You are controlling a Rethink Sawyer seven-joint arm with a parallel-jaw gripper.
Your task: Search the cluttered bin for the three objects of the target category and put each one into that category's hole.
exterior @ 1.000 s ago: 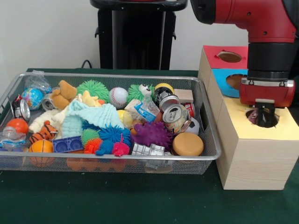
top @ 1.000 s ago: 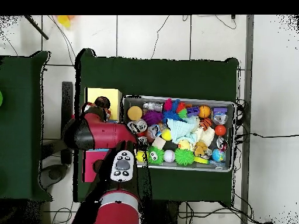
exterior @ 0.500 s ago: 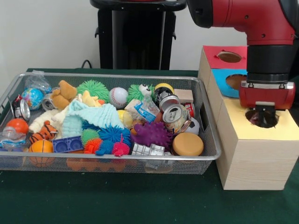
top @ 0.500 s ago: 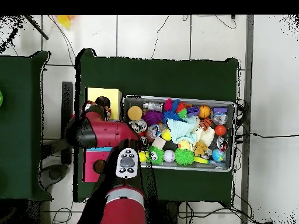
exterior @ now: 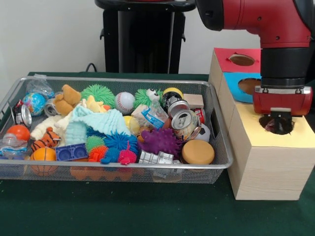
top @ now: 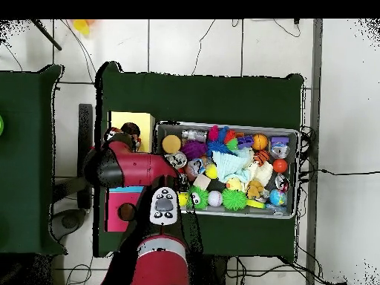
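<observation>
Front view, near edge of the green table [exterior: 147,211]: wire mesh bin [exterior: 113,173] sits left, wooden sorting box [exterior: 268,169] right, the two just beside each other.

Bin, near rim: orange basketball [exterior: 43,154] at the left corner, blue block [exterior: 72,152] beside it, then small spiky balls in orange, blue and pink, a silver crumpled piece [exterior: 153,158], and a tan round puck [exterior: 198,152] at the right corner. Middle: purple spiky ball [exterior: 160,141], mint knitted cloth [exterior: 98,123], striped tiger toy [exterior: 47,139], crushed can [exterior: 185,124] with its open end facing the camera. Far rim: globe ball [exterior: 34,103], brown teddy [exterior: 67,100], green spiky ball [exterior: 98,93], baseball [exterior: 124,102], second green fuzzy toy [exterior: 146,96] with eyes.

Box top runs in three coloured panels: yellow panel [exterior: 256,132] nearest, blue panel [exterior: 235,83] behind, red panel [exterior: 231,58] at the far end, each with a round hole. The gripper [exterior: 279,121] hangs right at the yellow hole [exterior: 278,126]; its dark tip sits at the hole's opening. Fingers show dark under the red wrist housing: closed, but cannot tell whether anything is held.

Overhead view adds: the red arm [top: 126,167] lies across the box, covering most of the blue panel; the red panel and part of the yellow show clear. This view shows the bin's full rectangle on the table; the gripper itself stays hidden beneath the arm.
</observation>
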